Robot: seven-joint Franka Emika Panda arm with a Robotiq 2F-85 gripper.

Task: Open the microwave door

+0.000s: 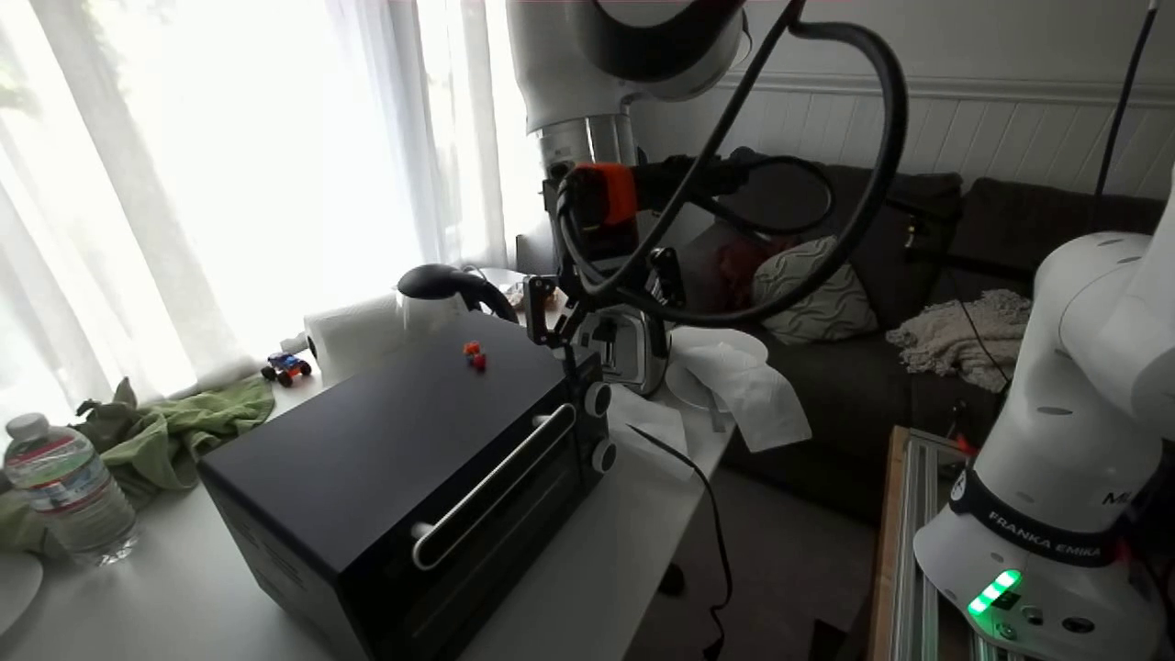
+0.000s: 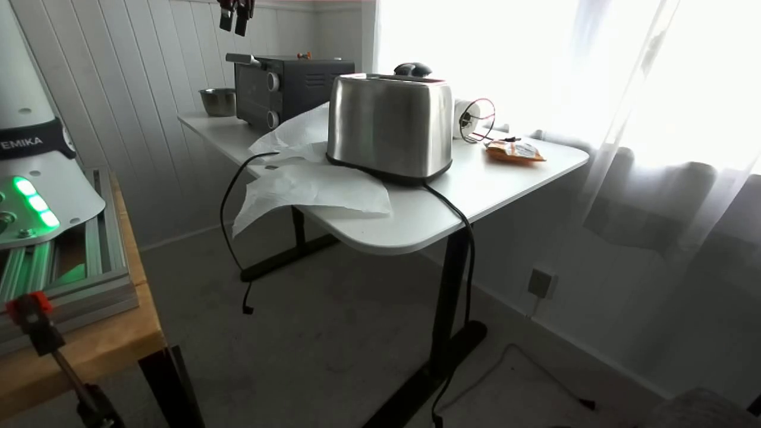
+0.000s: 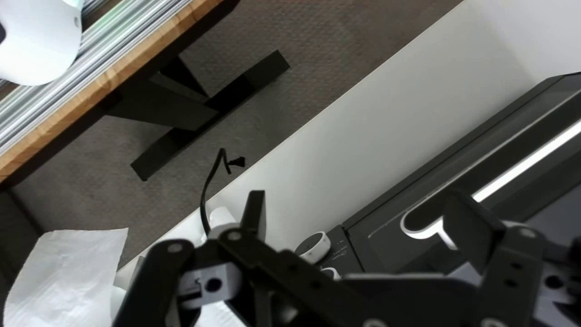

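Note:
The black microwave (image 1: 395,413) stands on the white table; it also shows in an exterior view (image 2: 309,83). Its door (image 1: 486,560) is shut, with a long silver bar handle (image 1: 500,485) along the upper front. In the wrist view the handle (image 3: 522,169) runs at the right, partly behind a finger, over the dark door (image 3: 386,238). My gripper (image 1: 606,317) is open and empty, fingers wide apart and pointing down. It is just above the microwave's front in an exterior view (image 2: 233,27), apart from the handle. In the wrist view the gripper (image 3: 356,204) spans the knob end.
A small orange-red figure (image 1: 475,355) sits on the microwave top. A silver toaster (image 2: 389,125) and loose paper towels (image 2: 315,190) are beyond the knob side. A paper towel roll (image 1: 367,335), green cloth (image 1: 197,431) and water bottle (image 1: 69,491) stand behind. A metal bowl (image 2: 218,102) is beside the microwave.

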